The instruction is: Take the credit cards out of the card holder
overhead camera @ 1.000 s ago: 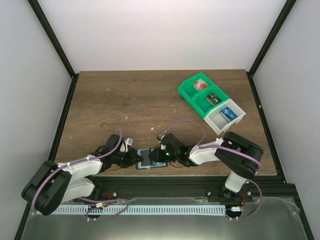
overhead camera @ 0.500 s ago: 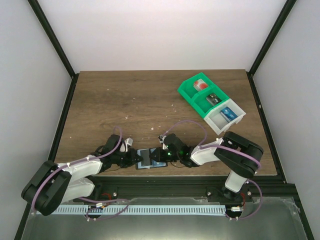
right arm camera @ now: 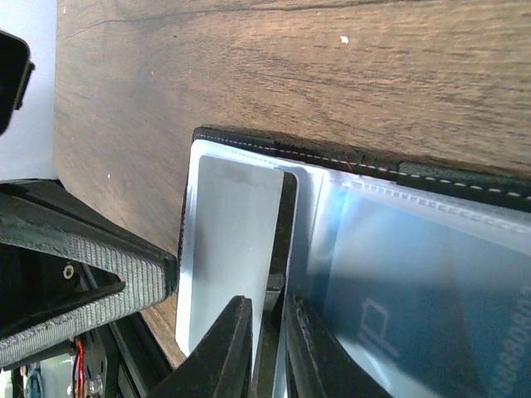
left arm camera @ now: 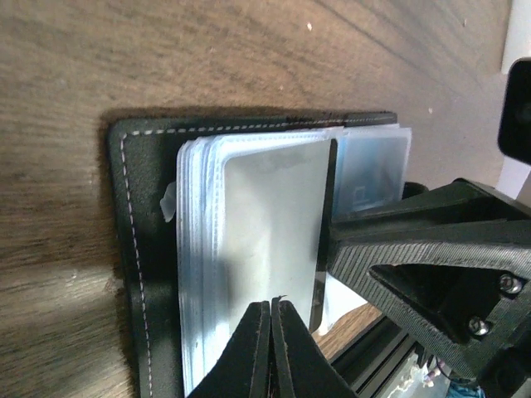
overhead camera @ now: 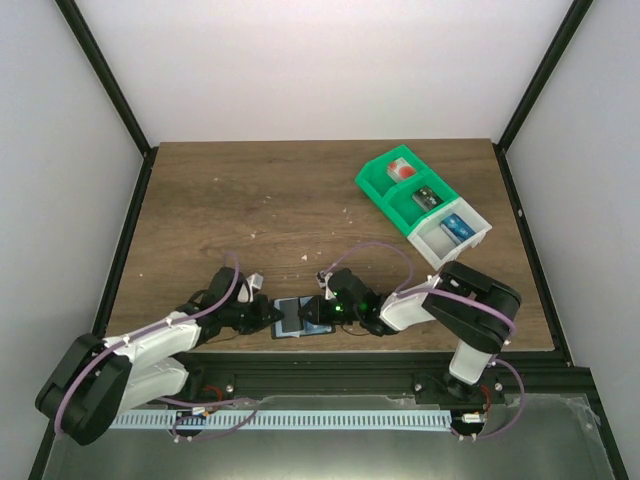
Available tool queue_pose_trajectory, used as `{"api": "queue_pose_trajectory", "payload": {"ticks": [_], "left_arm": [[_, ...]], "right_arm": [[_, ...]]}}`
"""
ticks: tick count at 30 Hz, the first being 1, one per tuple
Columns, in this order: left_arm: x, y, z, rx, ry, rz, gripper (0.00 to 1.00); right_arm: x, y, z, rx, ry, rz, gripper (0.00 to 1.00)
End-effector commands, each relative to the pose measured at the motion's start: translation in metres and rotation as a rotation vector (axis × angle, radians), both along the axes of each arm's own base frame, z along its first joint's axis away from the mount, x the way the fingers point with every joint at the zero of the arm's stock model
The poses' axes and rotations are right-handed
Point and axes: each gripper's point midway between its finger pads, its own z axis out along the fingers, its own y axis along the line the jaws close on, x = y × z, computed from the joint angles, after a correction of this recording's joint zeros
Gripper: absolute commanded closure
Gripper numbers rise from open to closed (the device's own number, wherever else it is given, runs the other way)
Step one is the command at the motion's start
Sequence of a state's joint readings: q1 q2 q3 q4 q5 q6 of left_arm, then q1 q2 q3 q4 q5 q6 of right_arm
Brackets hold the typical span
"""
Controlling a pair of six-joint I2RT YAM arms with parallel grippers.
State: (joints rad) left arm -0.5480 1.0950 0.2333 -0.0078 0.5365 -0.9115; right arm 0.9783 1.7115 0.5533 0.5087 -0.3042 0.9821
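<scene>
The card holder (overhead camera: 292,318) lies open near the table's front edge, with black edging (left arm camera: 141,249) and a stack of clear sleeves. A blue credit card (right arm camera: 415,282) sits inside a sleeve on its right half and also shows in the left wrist view (left arm camera: 373,166). My left gripper (left arm camera: 271,305) is shut, its tips over the pale top sleeve, at the holder's left side (overhead camera: 272,318). My right gripper (right arm camera: 267,303) is nearly closed across the black strip between the sleeves, at the holder's right side (overhead camera: 322,312).
A green-and-white compartment bin (overhead camera: 425,205) with small items stands at the back right. The table's front edge and a metal rail run just below the holder. The two grippers face each other closely over the holder.
Both grippers stay on the card holder. The left arm's elbow and shoulder have shifted slightly down and left. The right gripper has closed a little.
</scene>
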Motion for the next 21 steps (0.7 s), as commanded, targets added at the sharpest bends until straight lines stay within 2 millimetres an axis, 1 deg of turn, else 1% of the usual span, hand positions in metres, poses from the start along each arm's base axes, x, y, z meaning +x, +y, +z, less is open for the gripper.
{"api": "queue_pose_trajectory", "payload": {"ticks": [1, 4, 10, 17, 21], "left_arm": [[0.007, 0.004, 0.005, 0.034, -0.029, 0.021, 0.97], [0.009, 0.004, 0.003, 0.047, -0.028, 0.019, 0.97], [0.006, 0.010, -0.009, 0.098, 0.001, 0.019, 0.98], [0.000, 0.013, -0.020, 0.102, 0.023, 0.021, 0.98], [-0.001, 0.012, -0.021, 0.101, 0.026, 0.017, 0.98]], "right_arm": [[-0.002, -0.003, -0.008, -0.009, 0.015, -0.001, 0.86], [-0.002, -0.004, -0.009, -0.012, 0.018, -0.001, 0.86], [-0.002, -0.003, -0.010, -0.008, 0.025, -0.001, 0.86], [-0.002, -0.003, -0.010, -0.003, 0.029, 0.000, 0.87], [-0.003, -0.003, -0.009, 0.007, 0.027, 0.004, 0.93]]}}
